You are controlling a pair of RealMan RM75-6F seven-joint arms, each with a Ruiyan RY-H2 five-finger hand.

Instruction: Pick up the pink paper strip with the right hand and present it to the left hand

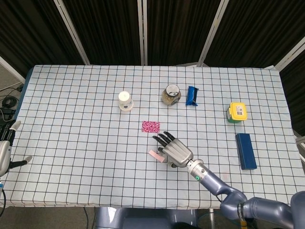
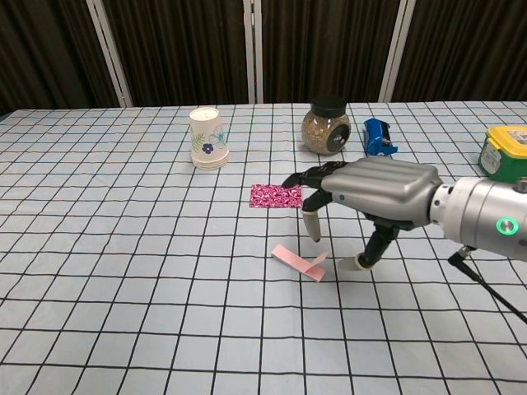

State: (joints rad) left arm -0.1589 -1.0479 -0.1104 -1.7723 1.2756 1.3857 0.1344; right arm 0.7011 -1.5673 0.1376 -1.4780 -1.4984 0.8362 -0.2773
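The pink paper strip (image 2: 298,262) lies flat on the checked cloth near the table's middle, one end curled up; in the head view the pink paper strip (image 1: 154,155) peeks out left of my right hand. My right hand (image 2: 375,196) hovers just above and right of the strip, palm down, fingers spread, thumb tip hanging beside the curled end, holding nothing. The same right hand (image 1: 175,150) shows in the head view. My left hand (image 1: 5,150) sits at the far left edge, off the table, fingers apart and empty.
A patterned magenta card (image 2: 276,196) lies just behind the strip. Further back stand a paper cup (image 2: 207,138), a lidded jar (image 2: 325,127) and a blue clip (image 2: 379,137). A yellow-green box (image 2: 506,154) and a blue case (image 1: 245,150) are at the right.
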